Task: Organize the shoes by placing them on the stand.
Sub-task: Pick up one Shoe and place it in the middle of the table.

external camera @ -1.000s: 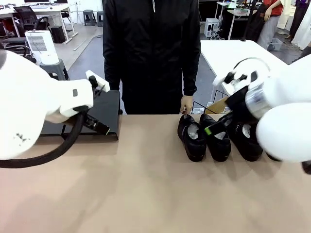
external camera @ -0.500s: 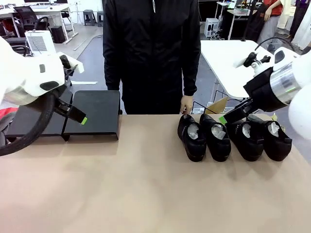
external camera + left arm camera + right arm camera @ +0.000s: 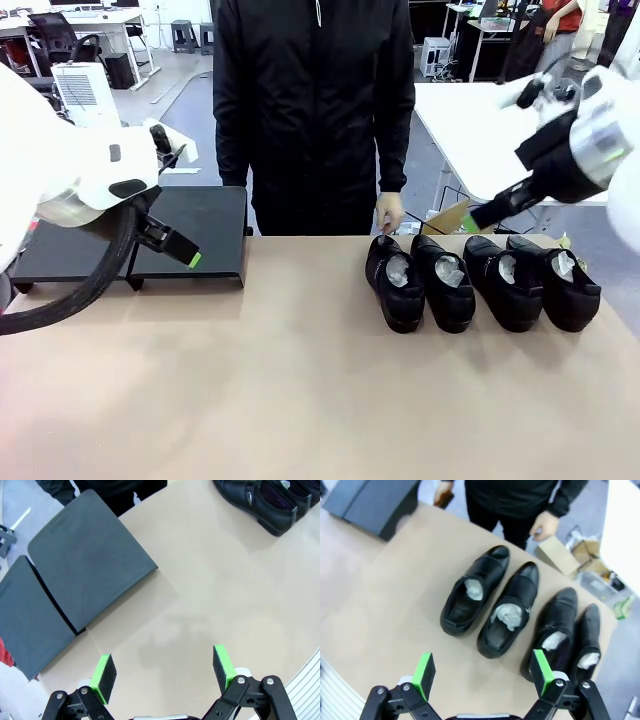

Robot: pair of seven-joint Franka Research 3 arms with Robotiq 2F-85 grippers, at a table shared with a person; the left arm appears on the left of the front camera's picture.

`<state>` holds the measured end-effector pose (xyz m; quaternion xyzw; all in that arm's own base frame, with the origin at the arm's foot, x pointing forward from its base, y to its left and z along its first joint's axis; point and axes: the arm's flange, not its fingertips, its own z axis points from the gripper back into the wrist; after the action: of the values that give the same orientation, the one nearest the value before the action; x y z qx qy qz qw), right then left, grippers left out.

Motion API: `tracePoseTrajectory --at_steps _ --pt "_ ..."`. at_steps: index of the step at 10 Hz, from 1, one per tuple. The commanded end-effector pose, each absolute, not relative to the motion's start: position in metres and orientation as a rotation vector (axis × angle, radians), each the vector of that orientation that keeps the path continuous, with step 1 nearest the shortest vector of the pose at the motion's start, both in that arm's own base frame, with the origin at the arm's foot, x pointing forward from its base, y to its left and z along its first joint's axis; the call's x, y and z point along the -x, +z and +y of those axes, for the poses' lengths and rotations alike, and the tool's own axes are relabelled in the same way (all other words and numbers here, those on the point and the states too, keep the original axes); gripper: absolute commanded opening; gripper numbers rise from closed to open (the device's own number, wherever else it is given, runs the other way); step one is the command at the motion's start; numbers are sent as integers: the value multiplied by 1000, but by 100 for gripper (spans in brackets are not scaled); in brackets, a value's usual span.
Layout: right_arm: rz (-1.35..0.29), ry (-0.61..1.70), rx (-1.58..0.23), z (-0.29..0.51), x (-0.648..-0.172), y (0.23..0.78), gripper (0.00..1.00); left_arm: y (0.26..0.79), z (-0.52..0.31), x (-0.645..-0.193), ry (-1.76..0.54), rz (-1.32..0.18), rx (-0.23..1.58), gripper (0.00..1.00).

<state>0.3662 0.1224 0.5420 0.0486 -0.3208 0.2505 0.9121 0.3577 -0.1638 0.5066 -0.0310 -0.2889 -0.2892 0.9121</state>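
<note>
L claw point(image 3: 163, 672) wide, shoes point(image 3: 445, 285) toes-away

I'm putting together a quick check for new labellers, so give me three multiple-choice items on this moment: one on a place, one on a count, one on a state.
1. In the front view, where does the stand sit relative to the shoes?
A) to the robot's left of them
B) to the robot's right of them
C) under them

2. How many shoes are on the table?
A) two
B) four
C) six

3. The left end effector is:
A) shut on a shoe
B) shut on nothing
C) open and empty

Answers:
1 A, the stand is at picture left, apart from the row of shoes.
2 B, four lie side by side.
3 C, its green pads stand apart over bare table.
</note>
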Motion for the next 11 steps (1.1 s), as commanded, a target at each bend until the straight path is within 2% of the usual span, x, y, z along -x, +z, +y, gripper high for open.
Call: tracePoseTrajectory --at_steps 1,4,7,11 --pt "-484 457 -43 145 -381 570 100 507 -161 -360 -586 -608 81 100" --pt "-302 429 -20 173 -428 558 100 507 -161 -360 -586 -608 81 100" --pt "-268 370 -27 183 -431 543 100 507 -161 -360 -586 -608 81 100" --pt "-278 430 -30 178 -435 535 100 507 -161 -360 -586 -608 81 100"
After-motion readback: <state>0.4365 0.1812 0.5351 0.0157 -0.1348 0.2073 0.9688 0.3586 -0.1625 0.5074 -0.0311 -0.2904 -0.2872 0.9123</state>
